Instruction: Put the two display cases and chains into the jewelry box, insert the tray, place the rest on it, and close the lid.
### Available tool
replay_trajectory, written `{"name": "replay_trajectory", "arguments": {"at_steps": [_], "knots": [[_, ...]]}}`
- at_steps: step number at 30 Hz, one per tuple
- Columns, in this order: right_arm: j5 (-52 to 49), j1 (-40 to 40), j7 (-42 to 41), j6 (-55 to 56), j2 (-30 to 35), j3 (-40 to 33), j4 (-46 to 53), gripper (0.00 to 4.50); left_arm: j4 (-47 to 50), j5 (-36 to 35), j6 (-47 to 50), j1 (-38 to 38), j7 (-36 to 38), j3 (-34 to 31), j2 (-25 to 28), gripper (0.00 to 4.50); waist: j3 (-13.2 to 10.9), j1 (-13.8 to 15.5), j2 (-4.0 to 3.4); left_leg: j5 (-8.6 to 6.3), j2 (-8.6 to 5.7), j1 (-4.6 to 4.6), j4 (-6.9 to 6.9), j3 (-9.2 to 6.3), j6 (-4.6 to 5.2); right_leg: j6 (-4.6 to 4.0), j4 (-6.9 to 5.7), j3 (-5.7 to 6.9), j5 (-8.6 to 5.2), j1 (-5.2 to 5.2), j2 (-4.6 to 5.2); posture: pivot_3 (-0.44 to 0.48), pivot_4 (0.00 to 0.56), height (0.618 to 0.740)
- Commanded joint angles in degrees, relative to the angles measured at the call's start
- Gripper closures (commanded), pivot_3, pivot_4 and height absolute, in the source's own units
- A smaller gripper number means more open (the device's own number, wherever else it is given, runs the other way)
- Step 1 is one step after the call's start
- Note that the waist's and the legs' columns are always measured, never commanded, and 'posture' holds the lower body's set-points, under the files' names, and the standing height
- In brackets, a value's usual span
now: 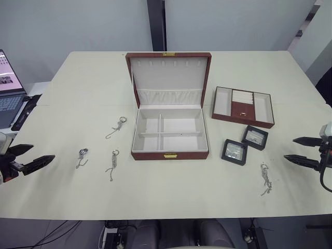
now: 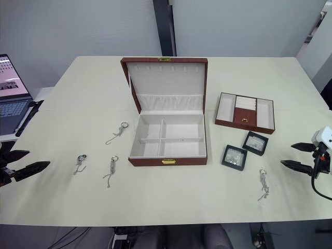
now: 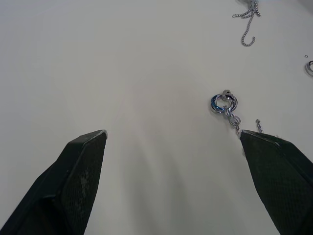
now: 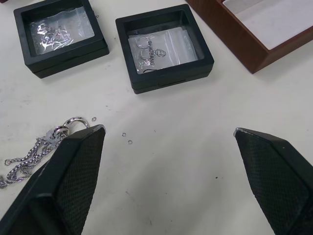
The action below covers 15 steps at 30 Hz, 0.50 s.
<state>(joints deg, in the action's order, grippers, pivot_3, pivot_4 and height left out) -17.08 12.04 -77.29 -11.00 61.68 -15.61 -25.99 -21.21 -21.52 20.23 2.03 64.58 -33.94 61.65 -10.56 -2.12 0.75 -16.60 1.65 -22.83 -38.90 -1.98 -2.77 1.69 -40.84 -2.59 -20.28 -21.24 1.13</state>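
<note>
Nearest, left tool (image 1: 28,157) and right tool (image 1: 303,151) spread wide at opposite edges of the pale surface (image 1: 171,192), gripping nothing. Just ahead, three chains (image 1: 112,165) on the left, a fourth chain (image 1: 266,178) on the right. Beyond that, two black display cases (image 1: 234,151) side by side, right of the open jewelry box (image 1: 169,137), compartments bare, lid upright. Farther right, the tray (image 1: 243,106), flat and apart from the box. At far left, a laptop (image 1: 9,93).
</note>
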Motion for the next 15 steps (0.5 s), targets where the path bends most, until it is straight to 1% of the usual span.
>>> {"name": "replay_trajectory", "arguments": {"at_steps": [1,3,8,10,13,15], "knots": [[-2.73,1.12,-0.39,-1.29,0.39,-2.03,2.89,0.02,2.56,-1.24,-0.34,0.29,-0.92,-1.57,-0.97,0.0,0.0,0.0,0.0,0.0,0.0,0.0,0.0,0.0,0.0,0.0,0.0,0.0,0.0,0.0,0.0,0.0,0.15,0.74],[-5.06,1.56,-0.5,-3.74,-0.12,-2.58,6.5,0.02,6.31,-2.96,1.2,1.59,-2.27,-2.79,-3.27,0.0,0.01,-0.02,-0.02,0.0,0.0,0.0,0.0,0.03,0.0,0.0,-0.01,-0.03,0.0,0.0,0.01,0.0,0.15,0.74],[-13.87,2.58,1.47,-13.12,-2.42,-3.23,22.47,0.02,21.57,-7.82,5.61,7.55,-9.46,-5.99,-13.24,0.0,0.01,-0.5,-0.02,0.0,0.08,-0.03,-0.01,0.0,-0.01,0.0,-0.02,-0.02,0.0,-0.01,0.0,0.0,0.15,0.74],[-16.41,3.07,2.59,-15.95,-3.24,-3.06,27.1,0.02,26.0,-9.45,7.23,8.97,-11.97,-6.3,-16.23,0.0,0.02,-0.44,0.0,0.0,0.08,-0.03,-0.01,-0.07,-0.01,0.0,-0.03,-0.02,0.0,0.03,0.0,0.0,0.15,0.74],[-20.64,5.17,5.05,-19.75,-5.6,-1.91,33.96,0.02,31.99,-8.63,6.49,11.42,-17.25,-5.08,-21.66,0.0,0.02,-0.01,0.01,0.0,0.02,-0.06,-0.04,-0.2,-0.01,0.0,0.0,-0.04,0.0,0.09,0.03,0.0,0.15,0.74],[-22.54,6.28,6.39,-21.56,-6.94,-0.81,37.67,0.02,33.73,-8.09,5.68,11.65,-20.47,-4.7,-24.46,0.0,0.02,0.21,0.02,0.0,-0.01,-0.05,-0.04,-0.19,-0.01,0.0,0.04,-0.03,0.0,0.1,0.05,0.0,0.15,0.74]]}}
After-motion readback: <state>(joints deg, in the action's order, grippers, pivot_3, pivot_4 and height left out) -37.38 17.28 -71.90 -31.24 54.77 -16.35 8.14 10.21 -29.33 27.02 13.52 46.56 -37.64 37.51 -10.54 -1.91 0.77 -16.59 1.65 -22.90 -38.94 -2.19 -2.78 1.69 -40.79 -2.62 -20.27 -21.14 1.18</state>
